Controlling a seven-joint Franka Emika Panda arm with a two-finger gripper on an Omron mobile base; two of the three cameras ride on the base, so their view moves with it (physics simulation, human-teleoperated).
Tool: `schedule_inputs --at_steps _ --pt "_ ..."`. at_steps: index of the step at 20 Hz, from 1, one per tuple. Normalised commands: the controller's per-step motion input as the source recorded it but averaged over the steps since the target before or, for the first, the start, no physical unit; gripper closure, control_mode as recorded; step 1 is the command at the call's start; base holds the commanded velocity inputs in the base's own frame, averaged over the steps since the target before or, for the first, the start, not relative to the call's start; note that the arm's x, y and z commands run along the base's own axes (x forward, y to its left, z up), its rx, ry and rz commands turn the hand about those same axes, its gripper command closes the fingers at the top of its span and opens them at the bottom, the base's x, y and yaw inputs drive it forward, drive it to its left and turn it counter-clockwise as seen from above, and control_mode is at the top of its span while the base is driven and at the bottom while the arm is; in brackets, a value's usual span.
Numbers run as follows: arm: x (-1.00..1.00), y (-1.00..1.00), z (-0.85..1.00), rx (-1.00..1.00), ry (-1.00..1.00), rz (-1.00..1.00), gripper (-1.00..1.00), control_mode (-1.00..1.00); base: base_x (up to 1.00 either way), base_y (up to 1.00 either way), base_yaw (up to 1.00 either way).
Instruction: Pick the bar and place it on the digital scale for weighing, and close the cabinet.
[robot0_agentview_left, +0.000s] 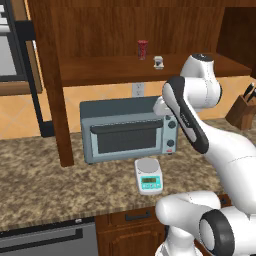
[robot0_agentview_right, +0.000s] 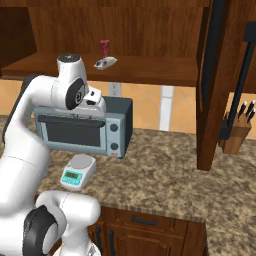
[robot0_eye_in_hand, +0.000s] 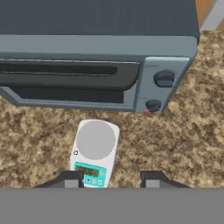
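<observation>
Now hand (robot0_eye_in_hand: 112, 178) open, empty, above scale (robot0_eye_in_hand: 94, 151).

The light is soft and even everywhere. The counter (robot0_agentview_left: 45, 170) looks bright, the pictures are a little fuzzy, and shadows are faint.

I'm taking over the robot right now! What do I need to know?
Tool: open, holding nothing, hanging over the counter in front of the toaster oven.
Bar: lying on the open cabinet's shelf, next to the red can.
Digital scale: on the counter in front of the toaster oven, its platter bare.
Done: nothing yet.
Left: grab the bar, put it on the scale, then close the cabinet door.
</observation>
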Motion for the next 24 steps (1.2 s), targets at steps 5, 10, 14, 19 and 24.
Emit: schedule_inputs --at_steps 5,10,14,19,24 --pt "-0.42 0.13 0.14 -0.05 -0.17 0.0 -1.0 -1.0 0.0 0.0 0.0" --pt "-0.49 0.06 0.75 -0.06 -0.33 0.0 -1.0 -1.0 0.0 0.0 0.0" --pt "-0.24 0.0 0.74 -0.04 -0.28 0.0 -1.0 -1.0 0.0 0.0 0.0" --pt "-0.05 0.0 0.53 -0.01 -0.29 -0.02 -1.0 -1.0 0.0 0.0 0.0" --pt "0.04 0.0 0.36 0.0 -0.15 -0.04 -1.0 -1.0 0.0 0.0 0.0"
